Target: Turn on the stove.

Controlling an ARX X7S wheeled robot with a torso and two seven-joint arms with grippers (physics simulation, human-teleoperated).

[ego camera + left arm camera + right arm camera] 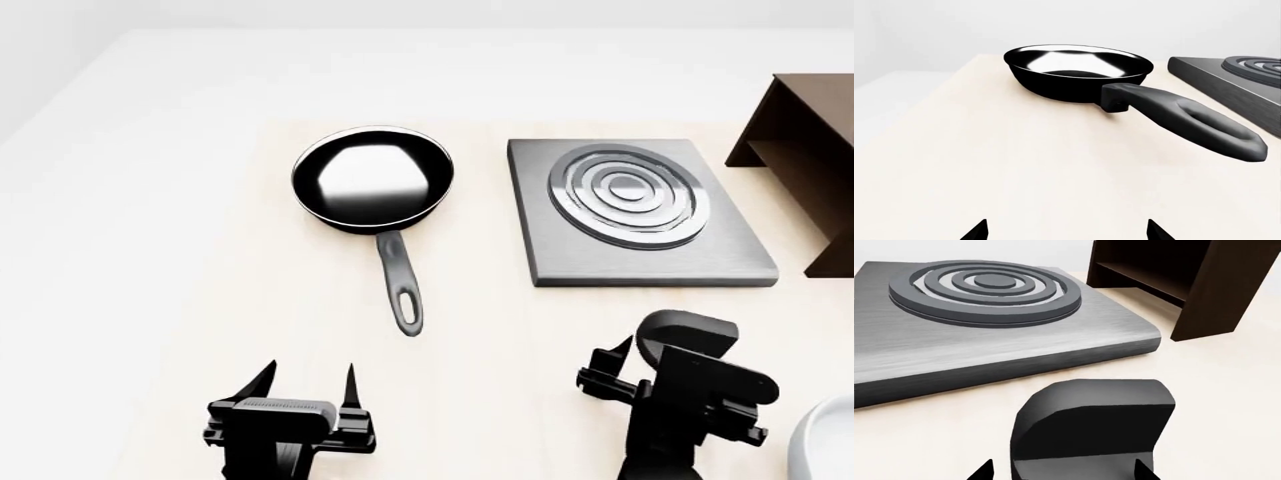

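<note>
Right hand (619, 362) sits just off the stove's (650, 270) near edge.

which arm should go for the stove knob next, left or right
Right. The right gripper hangs just in front of the stove, with a dark round part right before its fingertips. The left gripper faces the frying pan.

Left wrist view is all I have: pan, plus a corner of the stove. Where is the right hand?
Observer: The right hand sits low over the table, just short of the near edge of the stove, facing it.
Operator: Gripping anything?
Observer: It doesn't look so. Its jaws stand open, with a dark rounded block between them. I cannot tell whether that is the knob.
Operator: Anything beyond the stove?
Observer: A dark brown open box stands to the stove's right, apart from it.
</note>
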